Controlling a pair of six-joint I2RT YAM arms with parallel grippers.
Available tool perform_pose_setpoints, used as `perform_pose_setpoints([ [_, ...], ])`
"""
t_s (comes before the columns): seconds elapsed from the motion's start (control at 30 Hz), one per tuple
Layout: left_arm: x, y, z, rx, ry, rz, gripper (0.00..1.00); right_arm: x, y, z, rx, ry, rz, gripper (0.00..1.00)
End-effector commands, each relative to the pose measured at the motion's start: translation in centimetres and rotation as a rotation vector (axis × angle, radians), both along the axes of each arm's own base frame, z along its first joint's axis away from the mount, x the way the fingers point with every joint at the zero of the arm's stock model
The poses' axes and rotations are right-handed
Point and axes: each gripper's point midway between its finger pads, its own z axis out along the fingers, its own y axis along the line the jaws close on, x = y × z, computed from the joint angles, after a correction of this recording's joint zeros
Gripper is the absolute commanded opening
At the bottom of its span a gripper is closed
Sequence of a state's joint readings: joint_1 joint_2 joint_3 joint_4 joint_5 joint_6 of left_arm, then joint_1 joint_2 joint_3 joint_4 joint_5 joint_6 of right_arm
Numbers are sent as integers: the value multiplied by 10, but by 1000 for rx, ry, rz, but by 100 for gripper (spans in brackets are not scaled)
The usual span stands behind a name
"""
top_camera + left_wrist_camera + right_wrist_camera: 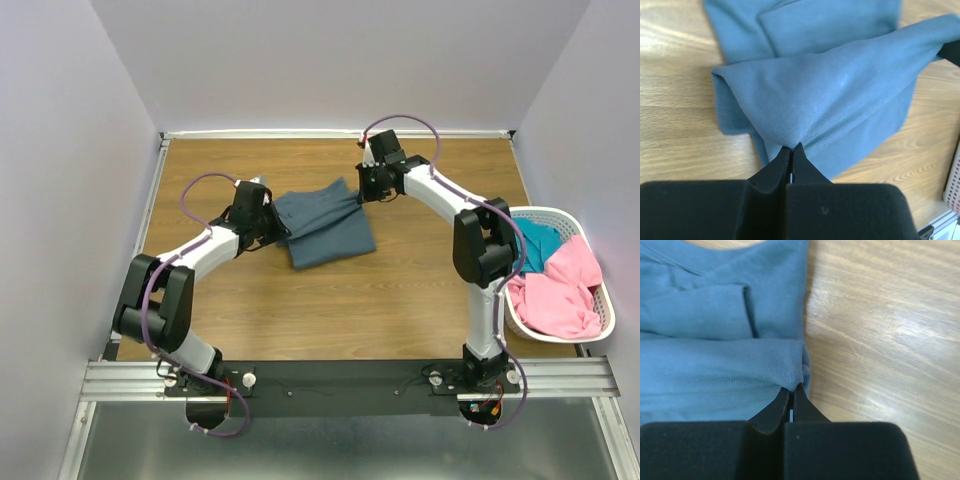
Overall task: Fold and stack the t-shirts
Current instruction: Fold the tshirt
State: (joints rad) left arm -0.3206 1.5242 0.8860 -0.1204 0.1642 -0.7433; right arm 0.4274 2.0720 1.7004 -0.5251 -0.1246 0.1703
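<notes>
Wooden table: basket at right holds pink t-shirt, teal t-shirt; your left tool, right tool clench blue-grey t-shirt.

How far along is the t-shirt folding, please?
Nothing is stacked yet. The slate blue-grey cloth t-shirt lies partly folded on the wooden table, left fingers and right fingers pinched shut on its edges. The pink t-shirt and teal t-shirt wait crumpled in the white slotted plastic basket.
</notes>
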Motion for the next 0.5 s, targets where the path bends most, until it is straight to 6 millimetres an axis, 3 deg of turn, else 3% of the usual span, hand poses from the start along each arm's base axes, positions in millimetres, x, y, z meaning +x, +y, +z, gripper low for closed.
perform_pose_setpoints([
  [0.0,9,22,-21,39,30,111,0,22,-5,-16,-38,-34,-8,4],
  [0.13,19,31,-27,48,29,159,0,27,-2,-18,-31,-41,-3,6],
  [0.27,24,38,-29,54,21,187,0,29,-1,-18,-30,-46,1,21],
  [0.33,23,39,-27,48,19,189,0,29,-1,-9,-25,-62,2,32],
  [0.47,22,43,8,34,-69,207,18,21,2,23,-18,-121,11,54],
])
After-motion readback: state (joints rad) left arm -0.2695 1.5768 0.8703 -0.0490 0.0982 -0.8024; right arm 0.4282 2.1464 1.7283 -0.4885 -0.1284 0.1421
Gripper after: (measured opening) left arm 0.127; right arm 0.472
